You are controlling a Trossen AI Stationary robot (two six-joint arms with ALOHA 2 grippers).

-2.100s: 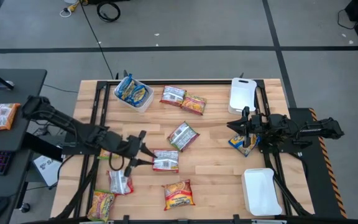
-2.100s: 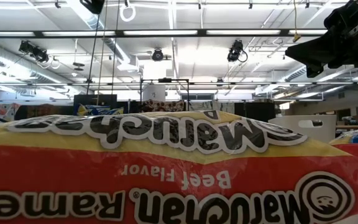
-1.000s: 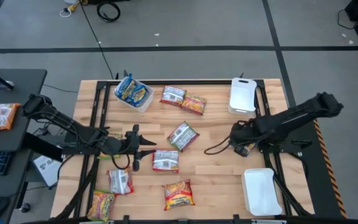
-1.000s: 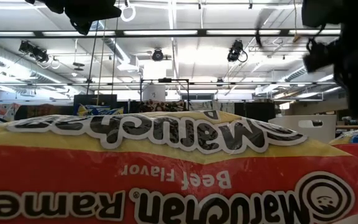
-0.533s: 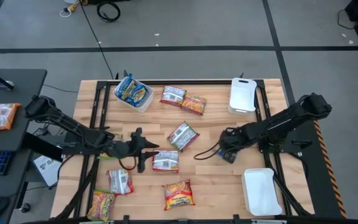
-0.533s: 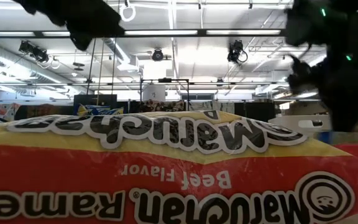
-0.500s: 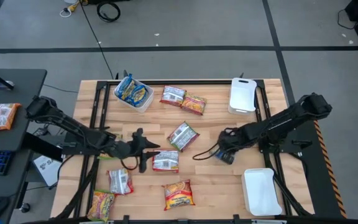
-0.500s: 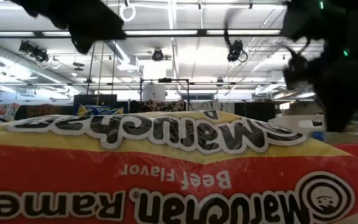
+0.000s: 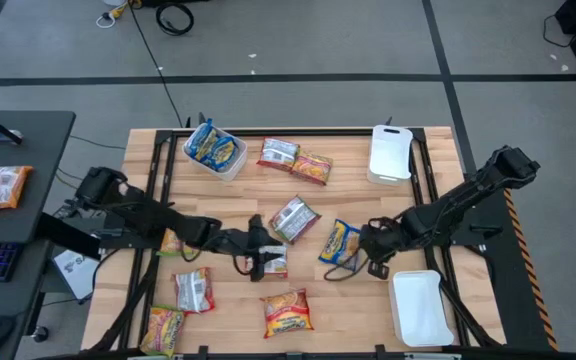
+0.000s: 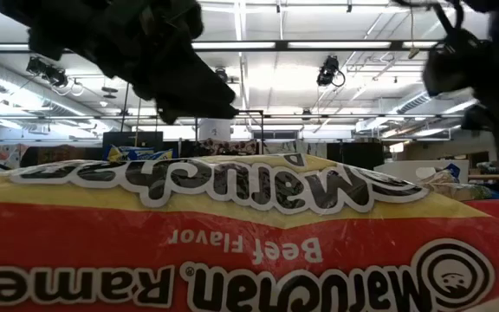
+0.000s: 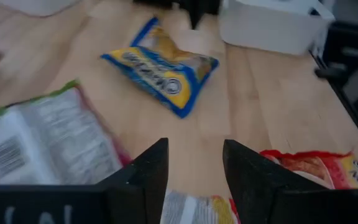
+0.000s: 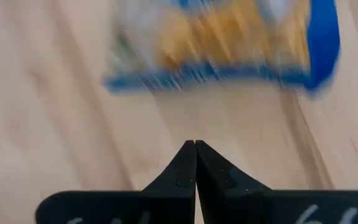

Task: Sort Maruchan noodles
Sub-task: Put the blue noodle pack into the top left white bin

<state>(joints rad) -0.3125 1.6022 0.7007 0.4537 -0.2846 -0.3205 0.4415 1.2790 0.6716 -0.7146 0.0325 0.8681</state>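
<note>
In the high view my left gripper [image 9: 259, 256] hangs open over the silver-white packet with red [image 9: 271, 262] near the table's middle. Its wrist view shows that packet [image 11: 194, 209] low between the open fingers; whether they touch it, I cannot tell. My right gripper [image 9: 362, 247] is shut and sits just right of a blue-yellow packet [image 9: 338, 242], which lies flat on the wood. In the right wrist view the packet [image 12: 229, 37] lies a little beyond the closed fingertips, with bare wood between. A green-edged silver packet [image 9: 295, 218] lies just beyond my left gripper.
A white tray [image 9: 215, 150] at the far left holds blue-yellow packets. White trays stand at the far right [image 9: 390, 153] and the near right [image 9: 418, 305]. Other packets lie at the far edge [image 9: 296, 160] and near left [image 9: 195, 290]. An orange-red packet [image 10: 249, 243] fills the low view.
My left gripper has moved toward the table's right, to above the silver-white packet. My right gripper has swung toward the table's left and near edge. The blue-yellow packet has gone with it from the right side toward the middle and now lies flat, clear of the fingers.
</note>
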